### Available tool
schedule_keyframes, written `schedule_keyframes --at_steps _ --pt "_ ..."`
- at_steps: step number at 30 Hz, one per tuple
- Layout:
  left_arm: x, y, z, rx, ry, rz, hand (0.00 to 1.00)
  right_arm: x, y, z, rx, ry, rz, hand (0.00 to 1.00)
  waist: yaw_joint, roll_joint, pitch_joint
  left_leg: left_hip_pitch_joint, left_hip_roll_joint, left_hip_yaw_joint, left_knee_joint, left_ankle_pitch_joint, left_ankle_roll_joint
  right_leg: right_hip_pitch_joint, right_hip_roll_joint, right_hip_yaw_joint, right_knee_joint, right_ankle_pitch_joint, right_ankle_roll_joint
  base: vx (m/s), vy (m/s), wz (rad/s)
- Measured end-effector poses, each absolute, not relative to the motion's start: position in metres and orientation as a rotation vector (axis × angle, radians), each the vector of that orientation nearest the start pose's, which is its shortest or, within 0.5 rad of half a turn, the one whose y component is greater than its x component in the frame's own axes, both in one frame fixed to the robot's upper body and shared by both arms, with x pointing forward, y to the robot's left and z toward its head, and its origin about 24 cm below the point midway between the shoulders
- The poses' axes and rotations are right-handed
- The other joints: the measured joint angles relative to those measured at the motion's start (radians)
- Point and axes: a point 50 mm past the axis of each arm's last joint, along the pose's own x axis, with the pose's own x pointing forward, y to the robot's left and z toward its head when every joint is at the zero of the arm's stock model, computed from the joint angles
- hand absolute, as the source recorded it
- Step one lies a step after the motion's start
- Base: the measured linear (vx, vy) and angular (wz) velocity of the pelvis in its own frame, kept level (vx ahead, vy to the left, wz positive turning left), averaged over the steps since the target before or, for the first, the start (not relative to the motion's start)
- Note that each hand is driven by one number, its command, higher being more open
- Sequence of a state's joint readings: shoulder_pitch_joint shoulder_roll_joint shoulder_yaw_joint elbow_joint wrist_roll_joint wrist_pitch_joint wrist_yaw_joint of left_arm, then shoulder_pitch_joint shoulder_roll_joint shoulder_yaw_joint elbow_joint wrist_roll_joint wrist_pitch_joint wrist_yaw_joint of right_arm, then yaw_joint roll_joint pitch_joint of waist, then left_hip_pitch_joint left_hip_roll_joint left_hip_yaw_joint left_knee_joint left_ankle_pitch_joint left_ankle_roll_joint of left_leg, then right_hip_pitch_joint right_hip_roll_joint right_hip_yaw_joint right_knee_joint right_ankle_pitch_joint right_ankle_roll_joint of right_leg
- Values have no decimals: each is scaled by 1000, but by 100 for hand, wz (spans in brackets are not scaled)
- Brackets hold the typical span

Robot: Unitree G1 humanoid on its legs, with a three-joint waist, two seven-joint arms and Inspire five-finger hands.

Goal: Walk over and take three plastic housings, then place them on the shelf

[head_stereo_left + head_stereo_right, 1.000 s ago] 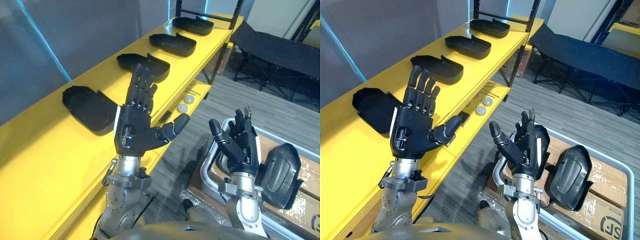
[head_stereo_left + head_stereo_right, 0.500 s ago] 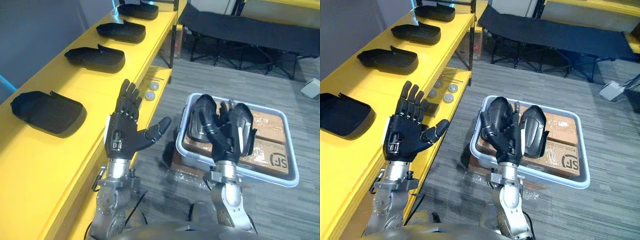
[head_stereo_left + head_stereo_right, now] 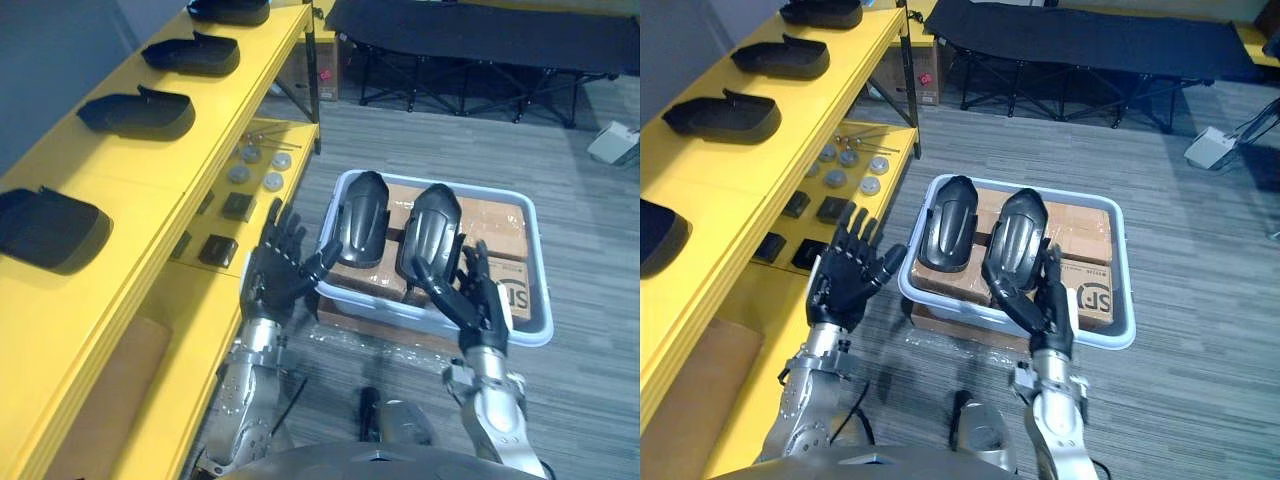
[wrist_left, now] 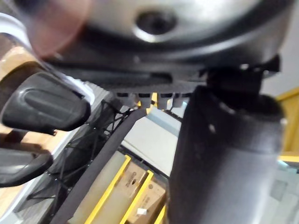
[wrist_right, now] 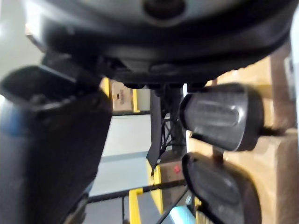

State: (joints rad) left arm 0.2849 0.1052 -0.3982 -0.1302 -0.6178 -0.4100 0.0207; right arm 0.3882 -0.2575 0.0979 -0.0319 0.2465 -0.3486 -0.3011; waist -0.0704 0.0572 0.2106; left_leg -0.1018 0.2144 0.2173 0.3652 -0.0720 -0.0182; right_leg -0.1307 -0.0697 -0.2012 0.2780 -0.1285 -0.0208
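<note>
Two black plastic housings point(image 3: 360, 218) point(image 3: 430, 230) lie side by side on cardboard boxes in a pale grey tray point(image 3: 540, 300) on the floor. Several more black housings, such as the nearest housing point(image 3: 40, 225) and another housing point(image 3: 135, 110), sit in a row on the yellow shelf top point(image 3: 150, 170) to my left. My left hand point(image 3: 280, 270) is open, held up at the tray's near left corner. At the tray's near edge, in front of the right-hand housing, my right hand point(image 3: 470, 300) is open too. Neither hand holds anything. Both housings point(image 5: 219, 116) point(image 4: 42, 102) appear past the hands in the wrist views.
The lower yellow shelf carries small round parts point(image 3: 255, 165) and black blocks point(image 3: 218, 250). A brown cardboard box point(image 3: 110, 400) stands on it. A black folding cot point(image 3: 470, 30) stretches across the back, and a white object point(image 3: 615, 140) lies on the grey floor at the right.
The camera has swung away from the shelf and down towards the tray, which now lies in the middle. Both hands have dropped lower, near the tray's front edge, still open.
</note>
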Motion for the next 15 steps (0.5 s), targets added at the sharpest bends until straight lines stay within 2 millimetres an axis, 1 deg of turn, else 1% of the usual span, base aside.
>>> schedule_keyframes --at_steps 1,2,3,4,5,6,7,9,11,13,15 --pt "185 108 39 -627 -127 -131 100 163 -213 8 2 16 -319 100 1 4 1 7 -23 -4 5 -18 3 -3 0 13 -6 6 -3 55 -19 -48" --pt "185 108 40 -627 -132 -135 100 163 -217 8 -1 14 -332 100 0 14 -1 12 -66 -17 21 -59 8 -5 3 28 -18 18 -11 26 25 -44" --pt "185 108 43 -631 -145 -136 100 162 -220 8 -2 14 -341 100 2 17 -2 31 -107 -40 6 -91 11 -6 10 45 -20 27 -7 26 34 -41" --pt "185 109 45 -633 -156 -140 100 162 -222 8 1 17 -345 100 5 18 -3 43 -121 -50 -15 -103 12 -5 18 53 -21 32 -5 27 39 -38" --pt "186 109 49 -636 -173 -148 100 162 -222 6 7 22 -348 100 11 23 -6 64 -129 -63 -58 -114 17 -6 30 62 -22 39 -6 34 42 -40" --pt "186 110 55 -637 -200 -159 100 162 -221 6 30 26 -350 100 16 31 -11 102 -131 -95 -120 -121 6 -11 47 78 -24 45 -4 45 69 -54" --pt "187 112 59 -629 -221 -159 100 163 -218 4 45 28 -340 100 19 29 -11 113 -133 -116 -150 -126 0 -14 61 96 -40 60 2 33 60 -51" --pt "188 117 62 -596 -239 -155 100 165 -208 3 89 29 -323 100 25 21 -12 111 -133 -109 -152 -134 0 -15 76 121 -76 90 8 -2 54 -51" --pt "188 118 63 -578 -237 -154 100 163 -200 -1 146 44 -316 100 24 14 -13 111 -135 -101 -136 -150 1 -8 76 131 -89 102 16 -20 94 -29" --pt "188 116 62 -498 -222 -165 100 154 -192 -8 180 82 -324 100 20 -2 -12 111 -145 -100 -119 -160 2 -11 65 135 -69 100 18 -32 114 -4" --pt "188 116 60 -462 -208 -168 100 148 -187 -12 194 107 -329 100 15 -15 -14 108 -156 -107 -109 -161 5 -7 51 131 -68 99 25 -39 105 8"
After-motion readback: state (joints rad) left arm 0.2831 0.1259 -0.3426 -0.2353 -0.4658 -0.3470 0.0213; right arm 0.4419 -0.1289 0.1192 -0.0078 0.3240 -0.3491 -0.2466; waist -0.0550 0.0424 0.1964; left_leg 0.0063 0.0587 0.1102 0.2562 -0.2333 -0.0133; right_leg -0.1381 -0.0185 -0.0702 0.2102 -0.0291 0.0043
